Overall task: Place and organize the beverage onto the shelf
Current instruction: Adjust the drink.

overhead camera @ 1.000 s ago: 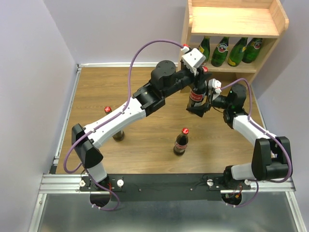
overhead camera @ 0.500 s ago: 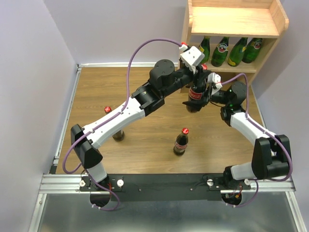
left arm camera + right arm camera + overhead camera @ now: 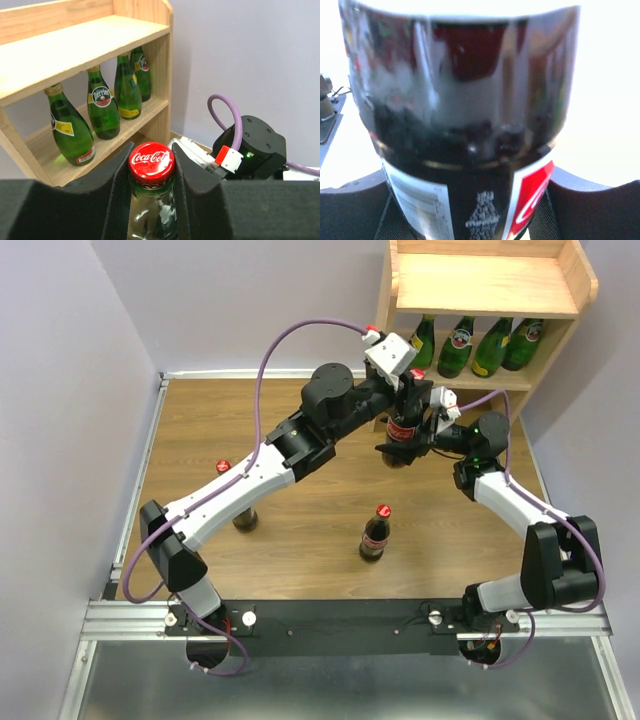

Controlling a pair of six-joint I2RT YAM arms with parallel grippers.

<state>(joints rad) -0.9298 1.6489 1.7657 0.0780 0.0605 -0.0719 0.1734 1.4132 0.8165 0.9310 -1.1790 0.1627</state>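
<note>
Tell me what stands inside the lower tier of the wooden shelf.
Four green bottles stand upright in a row on the shelf's lower board. From above, the left gripper covers the board's left end, so that part is hidden.

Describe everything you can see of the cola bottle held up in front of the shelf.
The cola bottle is dark, glossy and glass-like, with a red cap bearing white script and a red-and-white label. It is capped, held clear of the table, cap uppermost, just before the shelf's lower tier. The left hand clamps its neck at the cap; the right hand flanks its body, contact unclear.
</note>
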